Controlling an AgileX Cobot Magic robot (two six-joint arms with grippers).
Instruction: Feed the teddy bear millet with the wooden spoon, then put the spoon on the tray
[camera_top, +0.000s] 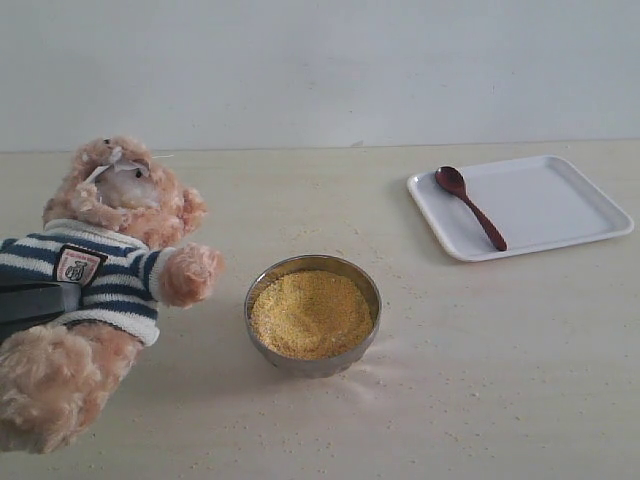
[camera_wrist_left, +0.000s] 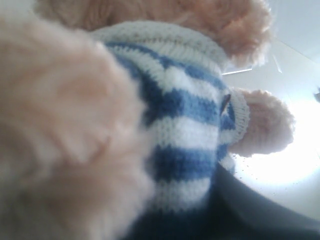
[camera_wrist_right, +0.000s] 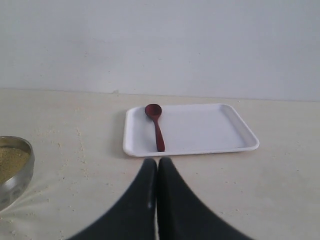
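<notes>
Wooden spoon (camera_top: 470, 207) lies in tray (camera_top: 560, 200), by the rim nearest the millet (camera_top: 311, 313). Right gripper (camera_wrist_right: 157, 164) pressed together, empty, short of tray's near edge. Left gripper (camera_top: 45, 298) clamps teddy bear (camera_top: 110, 250) (at the waist).

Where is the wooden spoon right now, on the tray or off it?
On it. The wooden spoon lies flat inside the tray, near one end, untouched.

Only one of each on the bench (camera_top: 480, 390): one teddy bear (camera_top: 110, 255), one wooden spoon (camera_top: 470, 207), one white tray (camera_top: 560, 200), one steel bowl (camera_top: 315, 365) with one heap of millet (camera_top: 311, 314).
</notes>
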